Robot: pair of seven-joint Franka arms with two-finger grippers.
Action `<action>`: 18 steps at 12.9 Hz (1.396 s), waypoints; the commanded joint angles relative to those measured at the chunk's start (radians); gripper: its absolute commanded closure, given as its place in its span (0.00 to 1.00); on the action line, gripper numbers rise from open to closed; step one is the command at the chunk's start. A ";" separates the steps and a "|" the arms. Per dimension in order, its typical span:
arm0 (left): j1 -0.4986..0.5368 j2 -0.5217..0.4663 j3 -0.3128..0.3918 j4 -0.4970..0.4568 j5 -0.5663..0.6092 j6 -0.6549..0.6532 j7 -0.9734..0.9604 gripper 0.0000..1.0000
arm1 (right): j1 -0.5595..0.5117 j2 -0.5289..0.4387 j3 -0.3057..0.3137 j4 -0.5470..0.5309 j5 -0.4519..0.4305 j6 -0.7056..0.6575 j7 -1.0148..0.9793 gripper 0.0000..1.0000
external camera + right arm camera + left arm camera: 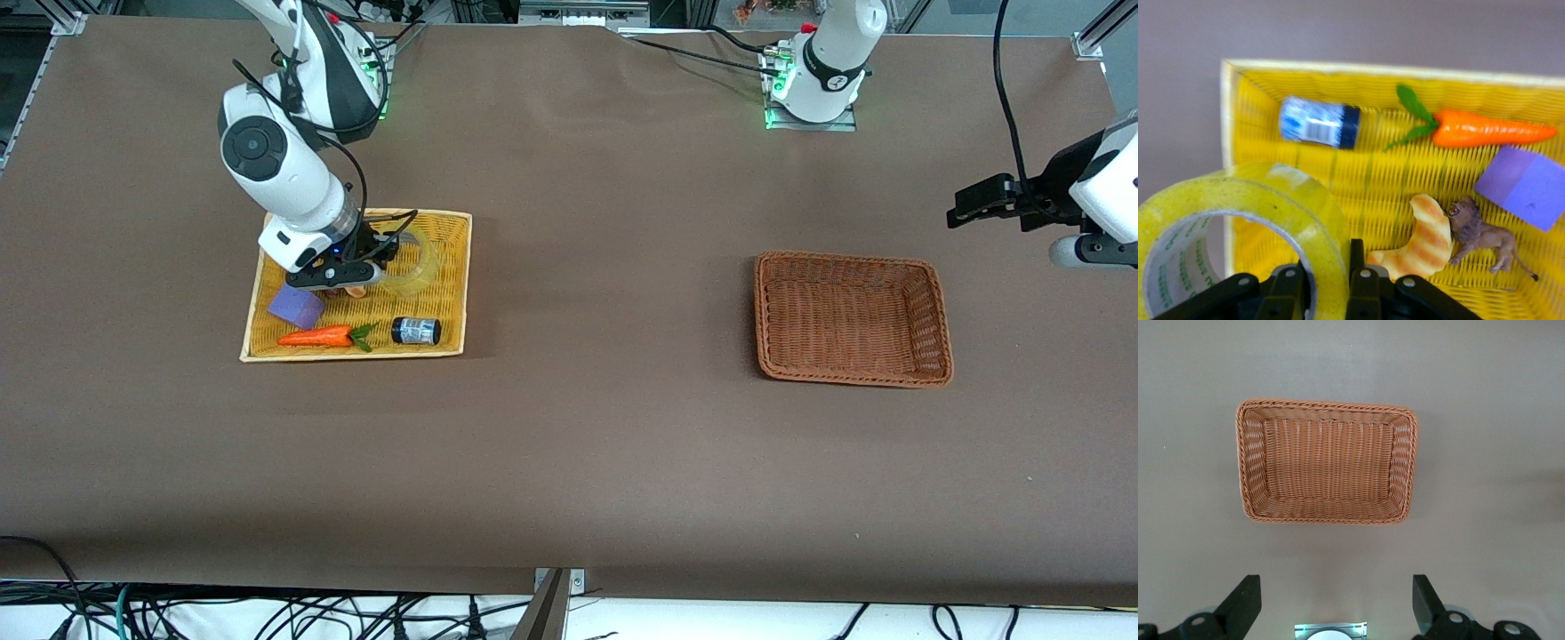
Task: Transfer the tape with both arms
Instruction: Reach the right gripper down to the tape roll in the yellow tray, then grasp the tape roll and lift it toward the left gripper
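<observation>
The tape (1251, 220), a clear yellowish roll with a wide core hole, hangs in my right gripper above the yellow tray (449, 267). In the front view the tape (420, 262) shows beside the right arm's hand. My right gripper (1328, 270) is shut on the roll's wall, one finger inside the core and one outside. My right gripper (378, 260) is well above the tray. My left gripper (1337, 600) is open and holds nothing, high above the table near the brown wicker basket (1326, 470). In the front view my left gripper (965, 213) waits at the left arm's end of the table.
In the yellow tray lie a small black jar (416, 331), a toy carrot (324, 336), a purple block (296, 305), a striped croissant-shaped piece (1425, 240) and a small lion figure (1481, 233). The brown wicker basket (765, 311) stands toward the left arm's end.
</observation>
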 commanded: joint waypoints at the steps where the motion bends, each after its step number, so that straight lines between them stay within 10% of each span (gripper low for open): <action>1: 0.007 0.007 -0.002 -0.006 -0.018 0.018 0.022 0.00 | 0.047 0.091 0.006 0.215 -0.006 -0.147 0.032 1.00; 11: -0.011 0.128 -0.006 0.000 0.033 0.022 0.022 0.00 | 0.473 0.612 0.001 0.797 -0.122 -0.153 0.705 1.00; 18: -0.011 0.247 -0.008 -0.015 0.034 0.178 0.022 0.00 | 0.737 0.865 -0.100 0.997 -0.231 -0.025 1.039 1.00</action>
